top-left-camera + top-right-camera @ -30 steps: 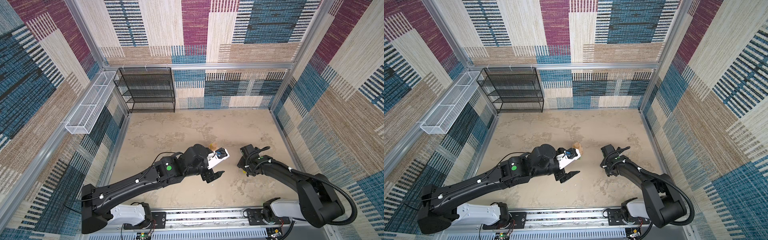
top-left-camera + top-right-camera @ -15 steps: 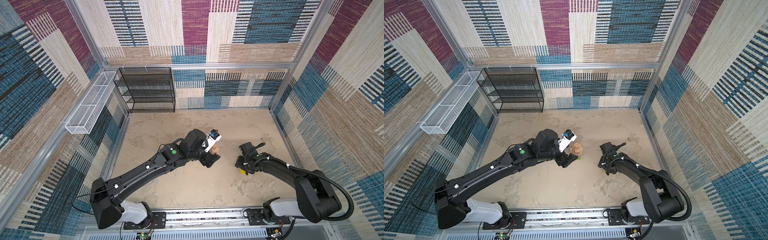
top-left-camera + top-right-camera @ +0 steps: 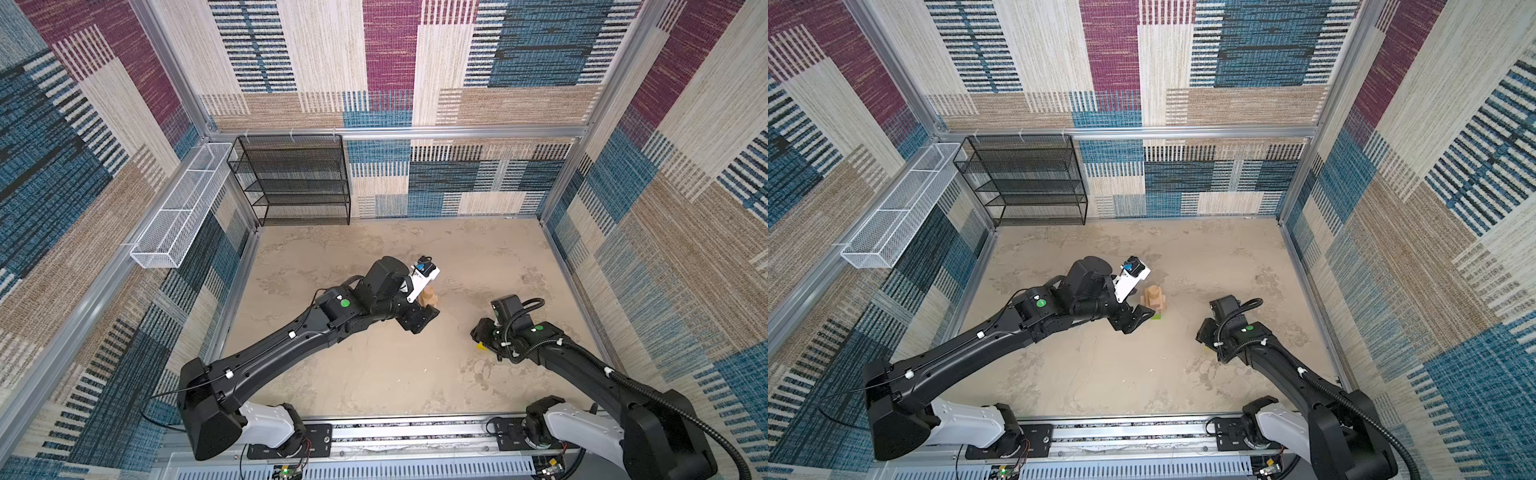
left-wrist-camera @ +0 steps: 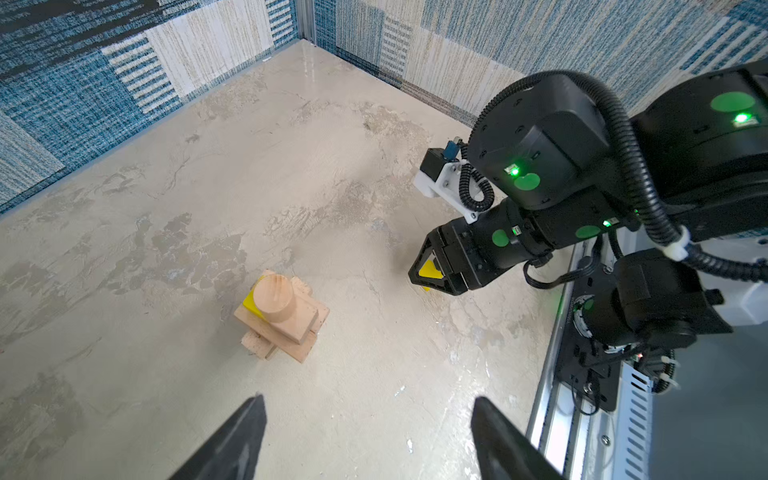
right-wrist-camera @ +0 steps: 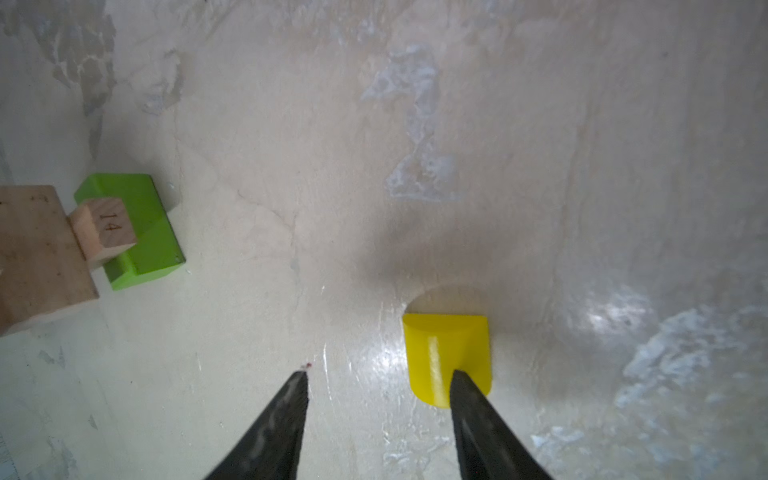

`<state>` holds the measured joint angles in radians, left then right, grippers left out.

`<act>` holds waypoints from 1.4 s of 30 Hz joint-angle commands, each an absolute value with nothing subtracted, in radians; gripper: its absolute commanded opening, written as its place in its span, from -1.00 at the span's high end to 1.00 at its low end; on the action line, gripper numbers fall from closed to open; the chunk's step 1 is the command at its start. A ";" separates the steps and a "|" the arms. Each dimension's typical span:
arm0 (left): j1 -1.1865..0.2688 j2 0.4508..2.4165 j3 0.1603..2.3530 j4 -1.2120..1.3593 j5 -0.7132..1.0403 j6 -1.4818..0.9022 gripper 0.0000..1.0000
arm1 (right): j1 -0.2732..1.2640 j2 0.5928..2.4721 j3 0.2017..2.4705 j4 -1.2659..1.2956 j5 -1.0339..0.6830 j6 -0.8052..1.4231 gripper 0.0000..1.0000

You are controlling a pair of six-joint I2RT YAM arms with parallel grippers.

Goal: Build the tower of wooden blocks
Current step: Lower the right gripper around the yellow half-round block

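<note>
tower: stack of crossed tan wood bricks (image 4: 295, 324), capped by a tan round piece (image 4: 274, 297), based on a green oblong block (image 5: 145, 241), stood centrally on the beige table (image 3: 374, 382) | left gripper (image 4: 368, 401): fingers spread, nothing held, near the stack | right gripper (image 5: 378, 374): fingers spread, one tip overlapping a yellow half-round block (image 5: 440, 345)

My left arm (image 3: 291, 345) and right arm (image 3: 582, 365) are glossy black shells on white bases (image 3: 266, 419), each dotted with round green stickers (image 3: 344, 303). A ribbed black hose (image 4: 629, 137) loops over the right wrist, upper right of frame; my tapered black fingers (image 4: 241, 440) poke in below.
</note>
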<state>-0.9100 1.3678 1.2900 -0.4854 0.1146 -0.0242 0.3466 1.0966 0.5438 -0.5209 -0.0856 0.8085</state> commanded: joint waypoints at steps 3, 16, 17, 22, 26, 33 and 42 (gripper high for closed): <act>-0.906 1.361 1.287 -0.485 0.123 -0.037 -0.64 | 0.348 1.106 0.580 -0.515 -0.019 0.764 -0.22; -0.899 1.357 1.289 -0.488 0.130 -0.037 -0.62 | 0.347 1.238 0.591 -0.430 -0.061 0.681 -0.15; -0.900 1.355 1.287 -0.488 0.127 -0.037 -0.62 | 0.347 1.240 0.589 -0.439 -0.065 0.681 -0.15; -0.899 1.350 1.284 -0.484 0.123 -0.039 -0.62 | 0.347 1.210 0.593 -0.538 -0.077 0.680 -0.13; -0.899 1.350 1.283 -0.479 0.126 -0.047 -0.62 | 0.348 1.115 0.562 -0.591 -0.121 0.712 -0.10; -0.898 1.359 1.285 -0.477 0.147 -0.066 -0.62 | 0.347 0.980 0.491 -0.611 -0.253 0.786 -0.01; -0.895 1.362 1.278 -0.466 0.138 -0.072 -0.61 | 0.347 1.124 0.665 -0.687 -0.096 0.635 -0.23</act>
<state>-0.8978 1.3579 1.2839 -0.4862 0.1360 -0.0494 0.3470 1.0634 0.6155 -0.6636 -0.1596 0.7155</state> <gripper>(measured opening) 0.807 0.607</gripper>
